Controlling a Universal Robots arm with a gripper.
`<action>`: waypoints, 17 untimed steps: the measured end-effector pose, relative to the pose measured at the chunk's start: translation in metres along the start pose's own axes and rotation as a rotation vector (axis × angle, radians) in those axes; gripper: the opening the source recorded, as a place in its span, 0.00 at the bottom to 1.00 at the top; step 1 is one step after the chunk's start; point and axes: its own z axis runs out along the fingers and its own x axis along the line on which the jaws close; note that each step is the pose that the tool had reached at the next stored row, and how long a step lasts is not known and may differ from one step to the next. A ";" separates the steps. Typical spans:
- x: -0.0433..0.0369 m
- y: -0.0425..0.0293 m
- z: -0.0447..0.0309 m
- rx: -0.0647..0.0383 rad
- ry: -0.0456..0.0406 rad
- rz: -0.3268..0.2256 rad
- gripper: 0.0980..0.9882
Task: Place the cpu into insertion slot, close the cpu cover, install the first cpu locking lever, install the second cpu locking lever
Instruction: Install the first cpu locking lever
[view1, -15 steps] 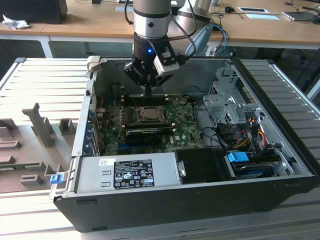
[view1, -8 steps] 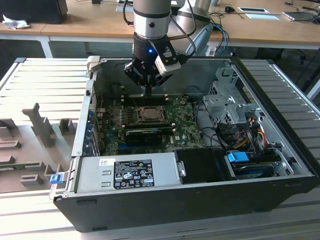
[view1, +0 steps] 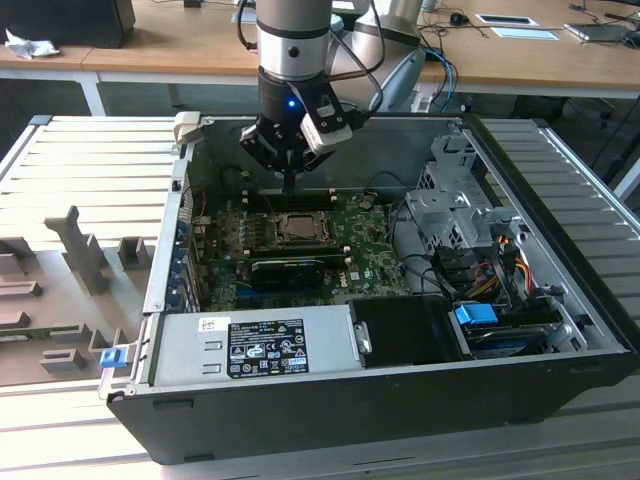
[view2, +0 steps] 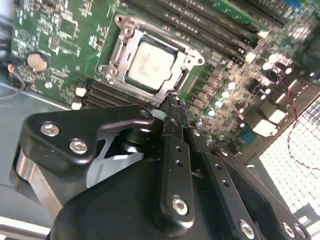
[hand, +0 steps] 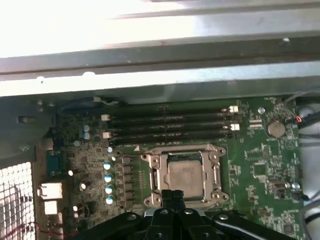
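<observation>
The cpu (view1: 298, 228) lies flat in the insertion slot on the green motherboard, its silvery top showing in both wrist views (view2: 152, 62) (hand: 186, 175). The cpu cover (view2: 191, 59) (hand: 216, 172) lies down around it as a silver frame, and the chip shows through its window. The slot's grey metal rim (view2: 112, 70) sticks out at one corner. My gripper (view1: 290, 190) hangs inside the open computer case, well above the socket. Its two narrow black fingers are pressed together, with the tips (view2: 172, 100) (hand: 172, 192) in the air above the socket. I cannot make out the locking levers.
A long black card (view1: 290, 268) sits in front of the socket and black memory slots (hand: 170, 127) lie behind it. A power supply (view1: 250, 345) fills the case front and a drive cage with cables (view1: 450, 210) stands on the exterior view's right. Grey fixtures (view1: 70, 250) stand outside the case on the left.
</observation>
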 end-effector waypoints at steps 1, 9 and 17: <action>0.0003 -0.0001 0.0010 -0.003 0.0007 -0.013 0.01; 0.0005 -0.0004 0.0057 -0.004 0.0069 -0.158 0.01; 0.0111 -0.0009 0.0066 -0.004 0.0067 -0.158 0.01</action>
